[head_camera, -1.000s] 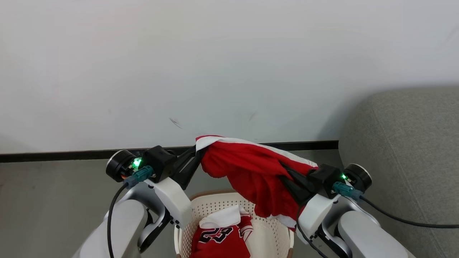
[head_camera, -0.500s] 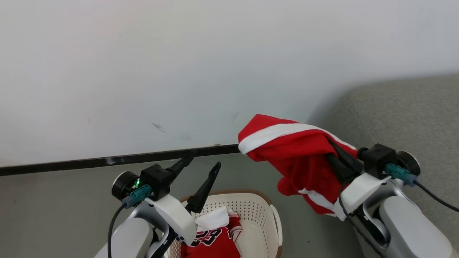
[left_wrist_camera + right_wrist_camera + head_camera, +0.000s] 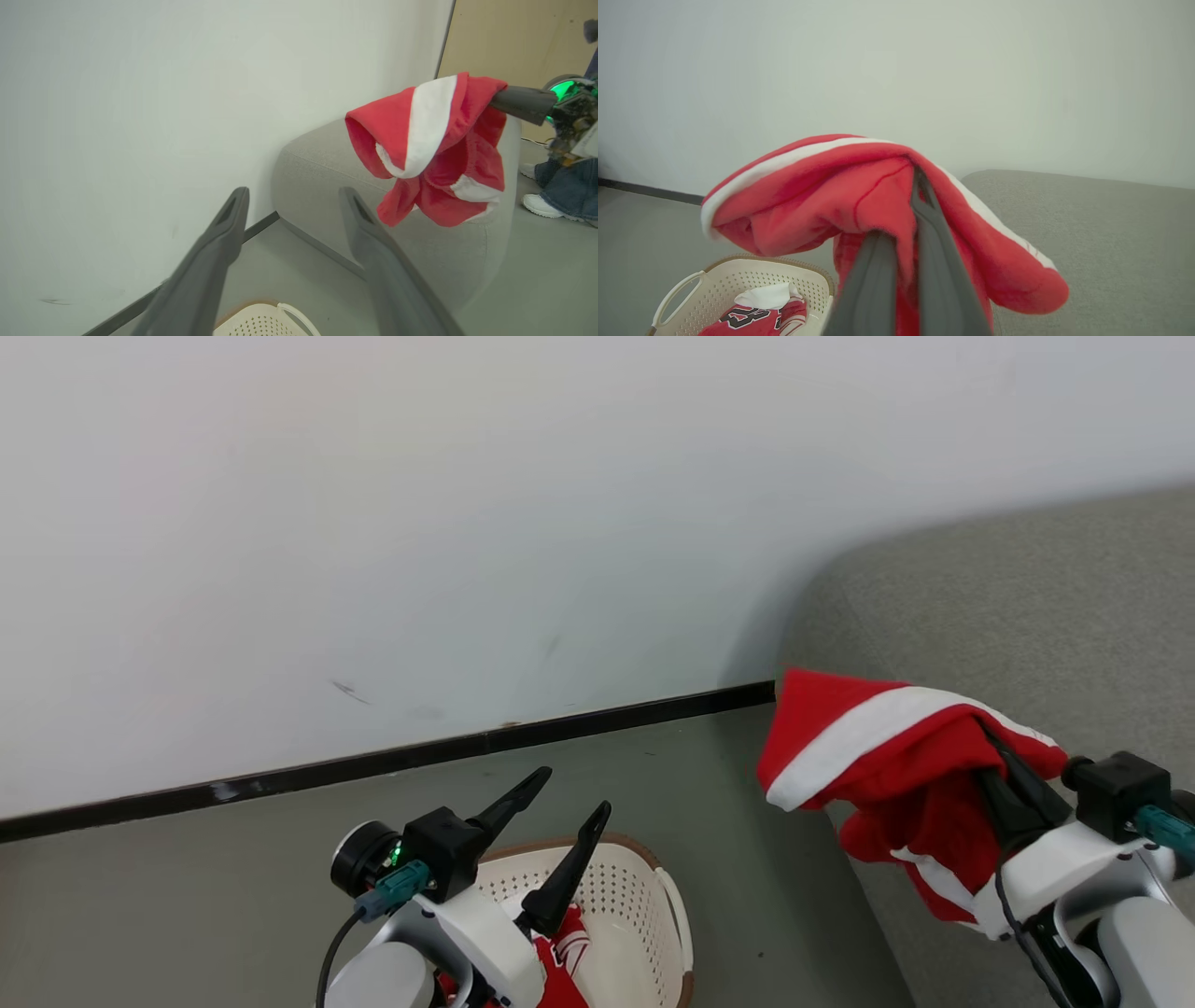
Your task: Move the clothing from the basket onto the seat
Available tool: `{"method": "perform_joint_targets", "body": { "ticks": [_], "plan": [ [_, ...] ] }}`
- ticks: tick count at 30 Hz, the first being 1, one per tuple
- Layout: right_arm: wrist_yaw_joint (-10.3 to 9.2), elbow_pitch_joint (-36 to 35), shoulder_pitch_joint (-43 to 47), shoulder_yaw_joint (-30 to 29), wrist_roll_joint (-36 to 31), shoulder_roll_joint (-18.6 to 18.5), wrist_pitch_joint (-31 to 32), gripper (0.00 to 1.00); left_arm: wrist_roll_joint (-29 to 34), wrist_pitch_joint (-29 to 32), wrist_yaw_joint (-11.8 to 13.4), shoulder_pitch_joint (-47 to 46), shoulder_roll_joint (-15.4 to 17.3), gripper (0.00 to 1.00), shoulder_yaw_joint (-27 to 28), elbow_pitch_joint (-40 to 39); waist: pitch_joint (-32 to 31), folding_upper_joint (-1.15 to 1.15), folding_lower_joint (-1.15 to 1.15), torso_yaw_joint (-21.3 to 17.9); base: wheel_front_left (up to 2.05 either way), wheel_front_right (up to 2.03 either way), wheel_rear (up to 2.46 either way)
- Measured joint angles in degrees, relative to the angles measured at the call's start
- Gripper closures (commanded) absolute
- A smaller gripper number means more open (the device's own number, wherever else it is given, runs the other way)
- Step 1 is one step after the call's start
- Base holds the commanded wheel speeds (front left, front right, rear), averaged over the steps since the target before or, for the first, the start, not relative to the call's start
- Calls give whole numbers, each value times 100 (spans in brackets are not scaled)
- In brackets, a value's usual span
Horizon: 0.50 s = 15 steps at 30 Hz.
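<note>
The small oval cream plastic basket (image 3: 627,894) with perforated sides and a brown rim stands on the grey floor (image 3: 187,896), a little out from the white wall (image 3: 467,523) and its dark skirting strip (image 3: 373,763). Inside the basket lies a crumpled red jersey (image 3: 752,318) with white trim and a black, white-edged number 23.

Directly above the basket's left part hovers the left tool (image 3: 575,789), its two long dark fingers spread wide apart and grasping nothing.

Well to the right of the basket and higher than its rim, the right tool (image 3: 1004,775) is clenched on a soft red garment (image 3: 868,756) with a broad white band. The cloth is bunched around the two fingers, which lie close together, and it hangs loose in the air, fully clear of the basket.

The large grey fabric-upholstered seat (image 3: 1008,607) with rounded corners stands to the right of the basket, against the same wall. The held garment dangles at the seat's corner nearest the basket, not lying on the cushion.

In the left wrist view, beyond the seat from the basket, a person's jeans leg (image 3: 567,191) and white shoe (image 3: 537,205) show.
</note>
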Motion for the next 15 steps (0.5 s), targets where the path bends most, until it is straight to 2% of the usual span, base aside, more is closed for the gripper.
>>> {"method": "perform_joint_targets", "body": {
  "ticks": [6,15],
  "plan": [
    [0,-198,382,-409,-2,-45,0,100,1,-59,0,6,-34,0,-62,35,-11,0,0,-269,0,0,0],
    [0,-478,888,-725,-15,13,10,100,1,-136,0,158,-82,0,-115,105,-14,0,0,-683,0,0,0]
  ]
}}
